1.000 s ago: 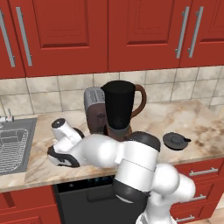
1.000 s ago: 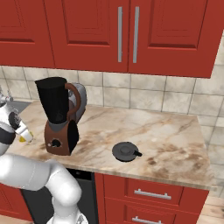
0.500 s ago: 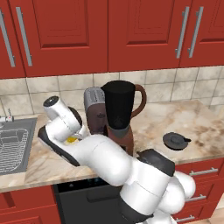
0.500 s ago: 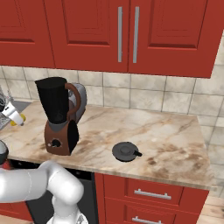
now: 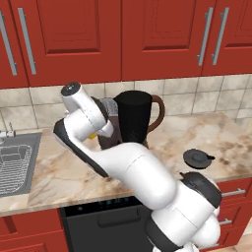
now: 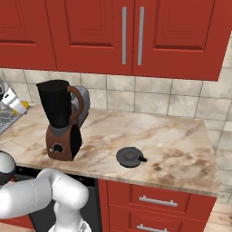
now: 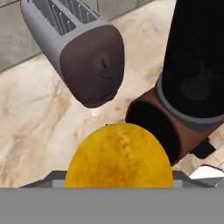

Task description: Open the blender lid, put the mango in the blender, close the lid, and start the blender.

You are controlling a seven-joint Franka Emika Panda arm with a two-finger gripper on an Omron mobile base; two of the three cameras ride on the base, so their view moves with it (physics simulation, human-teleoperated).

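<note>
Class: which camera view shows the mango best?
The hand view: the mango is large and central there, just above the picture's bottom edge. The left base view shows a yellow sliver beside the arm; the right base view a speck at its left edge.

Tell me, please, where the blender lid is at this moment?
The blender lid lies flat on the marble counter to the right of the blender, off the open jar and near the counter's front edge.

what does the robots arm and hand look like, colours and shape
The arm is glossy white, built of thick rounded segments with dark grey to black bands at the joints. A round dark-faced cap ends one segment. No cables are visible. The hand looks white too; its fingers are not clear.
</note>
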